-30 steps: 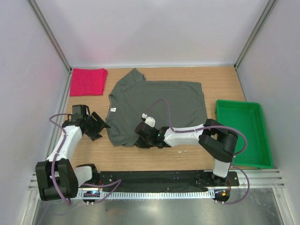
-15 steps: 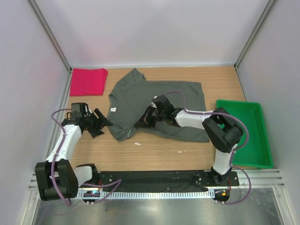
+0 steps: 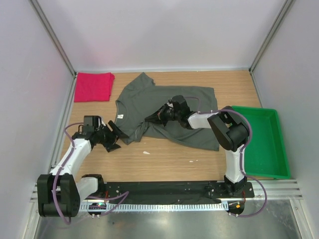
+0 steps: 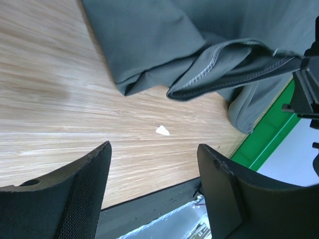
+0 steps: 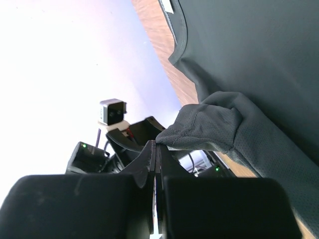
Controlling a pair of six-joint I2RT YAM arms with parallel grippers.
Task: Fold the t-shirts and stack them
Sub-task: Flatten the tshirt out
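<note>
We are folding the grey shirt. Our right hand, pinched shut on its near sleeve, has just carried that sleeve from the near counter up over mid-shirt. Our left hand, wide open and empty, is edging in just left of the shirt. The red shirt is lying folded well beyond it.

folded shirt far left, spread shirt centre, tray right
</note>
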